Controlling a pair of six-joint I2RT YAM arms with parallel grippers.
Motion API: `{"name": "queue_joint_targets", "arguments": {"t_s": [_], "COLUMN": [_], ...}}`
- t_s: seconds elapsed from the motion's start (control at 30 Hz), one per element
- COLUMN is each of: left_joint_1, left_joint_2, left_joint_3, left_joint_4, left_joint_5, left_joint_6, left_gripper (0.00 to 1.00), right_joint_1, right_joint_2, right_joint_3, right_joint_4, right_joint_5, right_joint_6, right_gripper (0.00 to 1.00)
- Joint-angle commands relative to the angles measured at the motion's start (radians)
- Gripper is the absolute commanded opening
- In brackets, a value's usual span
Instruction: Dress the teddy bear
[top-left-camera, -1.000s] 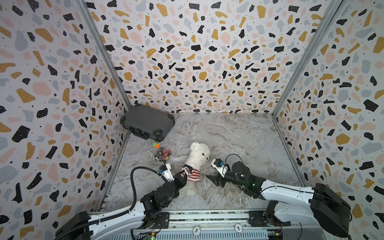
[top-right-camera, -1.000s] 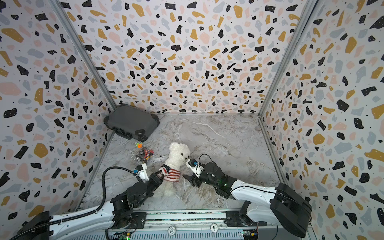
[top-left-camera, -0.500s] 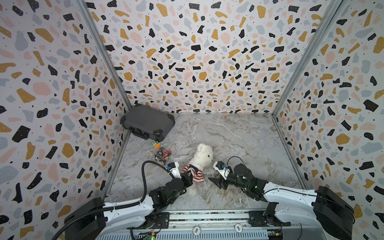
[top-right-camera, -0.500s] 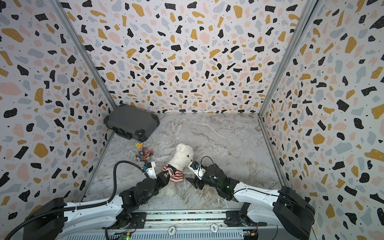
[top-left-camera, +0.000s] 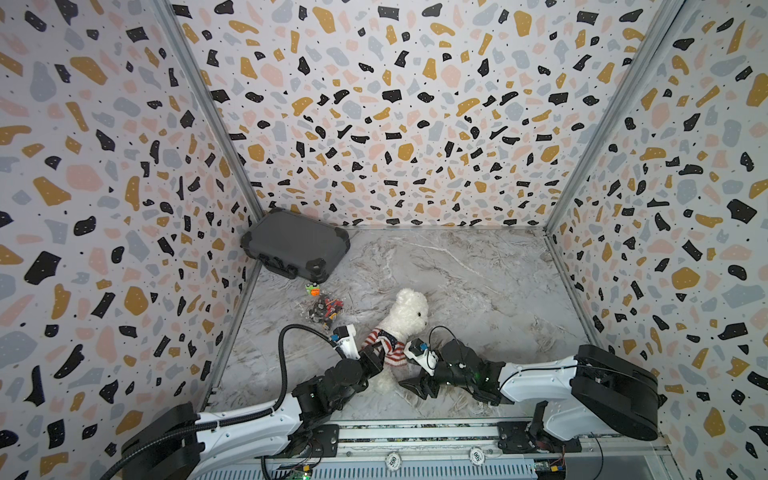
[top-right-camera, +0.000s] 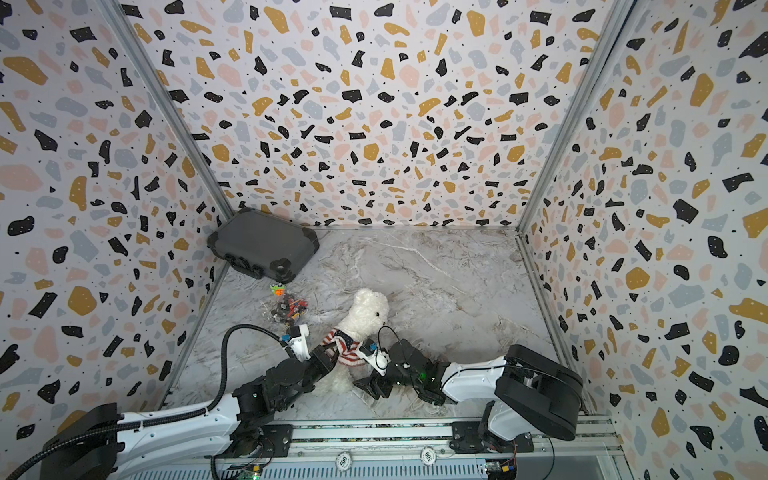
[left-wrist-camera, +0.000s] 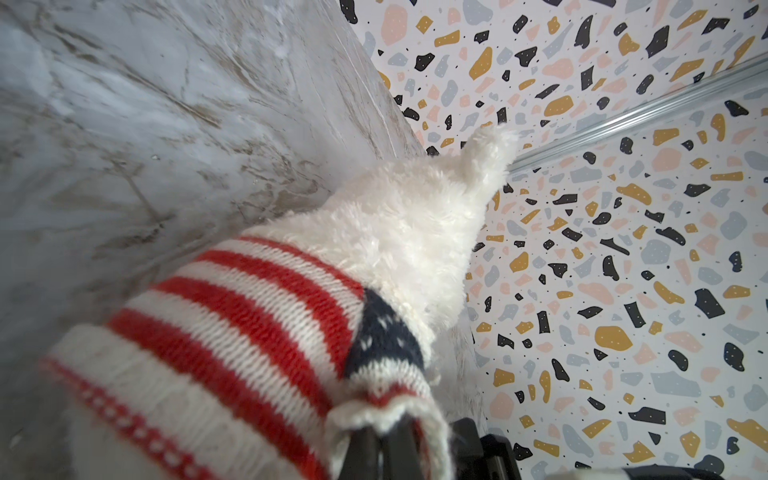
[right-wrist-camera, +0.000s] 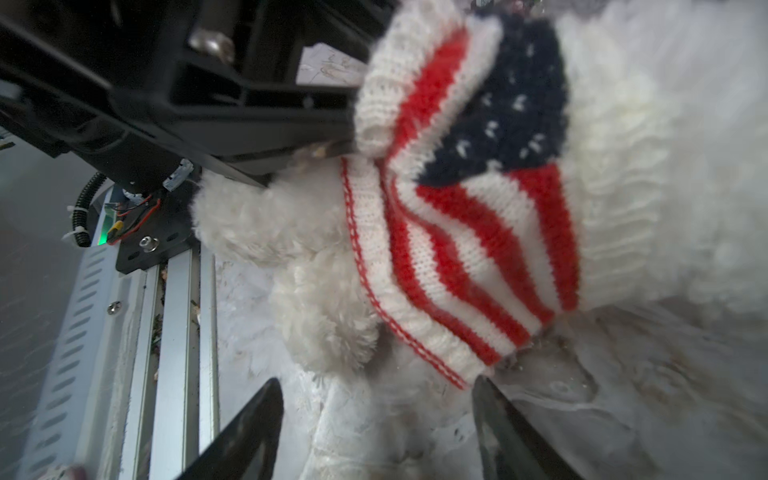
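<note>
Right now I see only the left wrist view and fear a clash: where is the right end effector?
Observer: The right end effector is open, jaws spread close to the hem of the sweater, gripping nothing.
Operator: Which way does the bear face?
Observer: The teddy bear faces toward the right arm; its eyes and nose show in both top views.
Operator: Any clutter nearby?
Observer: A small pile of colourful toys lies left of the bear in both top views, apart from it.

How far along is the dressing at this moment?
Done: the red-and-white striped knit sweater sits around the chest of the fluffy white teddy bear, head through. In hand: left gripper pinches a sweater edge; right gripper open by the hem. Left: pulling the bunched hem down; sleeves unclear.
</note>
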Motion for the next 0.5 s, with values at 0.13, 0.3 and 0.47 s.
{"name": "queue_joint_targets", "arguments": {"t_s": [0.13, 0.3, 0.47], "left_joint_1": [0.015, 0.024, 0.024], "left_joint_2": [-0.027, -0.045, -0.050], "left_joint_3": [-0.003, -0.024, -0.034], "left_joint_4": [-0.050, -0.033, -0.024], "left_joint_5": [-0.024, -0.017, -0.010], "left_joint_6": [0.007, 0.001, 0.003], "left_gripper": [0.00, 0.00, 0.00], "right_joint_1": [0.057, 0.068, 0.068], "right_joint_2": [0.107, 0.178, 0.227], "right_joint_3": [0.092, 0.142, 0.171], "right_joint_4": [0.057, 0.045, 0.030], "right_joint_5": [0.000, 0.002, 0.046], "right_joint_6": [0.042, 0.035, 0.031], "right_gripper": [0.70, 0.66, 0.62]}}
